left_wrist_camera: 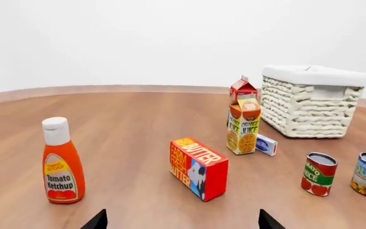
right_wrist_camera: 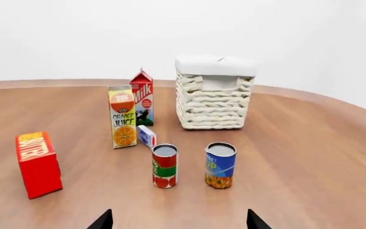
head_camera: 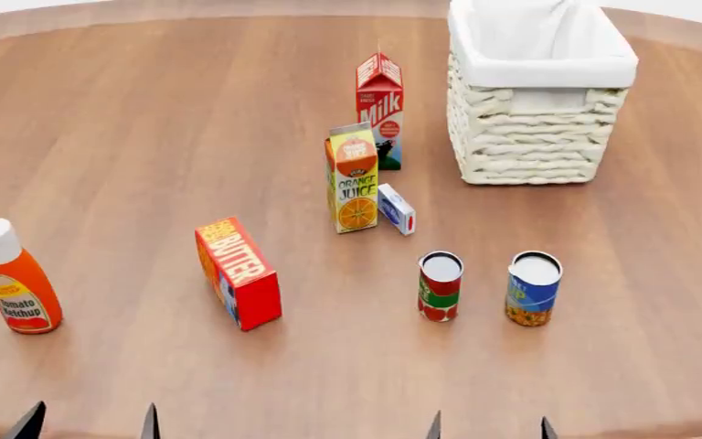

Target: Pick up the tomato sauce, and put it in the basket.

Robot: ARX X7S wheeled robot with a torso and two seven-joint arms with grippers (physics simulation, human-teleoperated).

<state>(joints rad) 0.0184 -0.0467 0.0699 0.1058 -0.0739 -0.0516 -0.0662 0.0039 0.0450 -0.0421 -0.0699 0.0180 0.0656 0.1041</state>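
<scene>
The tomato sauce can (head_camera: 441, 286) stands upright on the round wooden table (head_camera: 143, 119), near the front edge and a little to the right of centre, its silver top facing up and its red label crossed by a green band. Just beside it on the right, but apart from it, stands a blue-and-yellow soup can (head_camera: 533, 288), also upright. Neither can is touched by anything.

The basket (head_camera: 534, 96) sits farther back on the right, well beyond the two cans, a cream woven box with white cloth folded over its rim. From the head view its lined inside looks bare.

Left of the basket a red milk carton (head_camera: 379, 108) stands upright, and just in front of it an orange juice carton (head_camera: 354, 178). A small blue-and-white box (head_camera: 397, 209) lies just beside the juice carton's foot. Farther left a red butter box (head_camera: 239, 273) stands on its long edge, and at the far left a tomato ketchup bottle (head_camera: 15, 279) with a white cap stands alone.

Both arms hang low at the near edge of the table. The left gripper (head_camera: 89, 422) shows only two dark fingertips, spread apart with nothing between them. The right gripper (head_camera: 492, 426) is the same: tips spread wide, holding nothing, short of the tomato sauce can.
</scene>
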